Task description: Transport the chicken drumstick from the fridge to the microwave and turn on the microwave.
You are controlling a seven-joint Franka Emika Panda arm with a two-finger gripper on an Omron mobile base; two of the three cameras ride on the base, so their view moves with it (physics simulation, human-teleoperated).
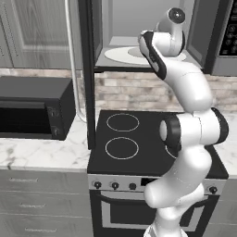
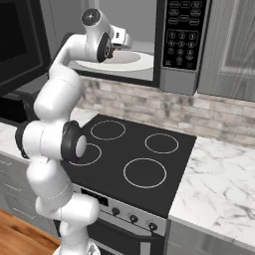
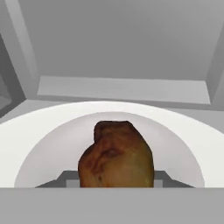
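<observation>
Microwave (image 2: 174, 45) cavity, frame centre: gripper (image 2: 115, 47) clamps chicken drumstick (image 3: 116, 155) (above turntable (image 3: 52, 131)); lower centrally before releasing.

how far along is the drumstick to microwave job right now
Done: the chicken drumstick is out of the fridge and inside the open microwave, over its white turntable. In hand: the gripper, seen in the right base view, is reaching into the cavity and looks shut on the drumstick, so it is not yet released. Left: let go, pull the arm out, close the door and press a button on the panel.
</observation>
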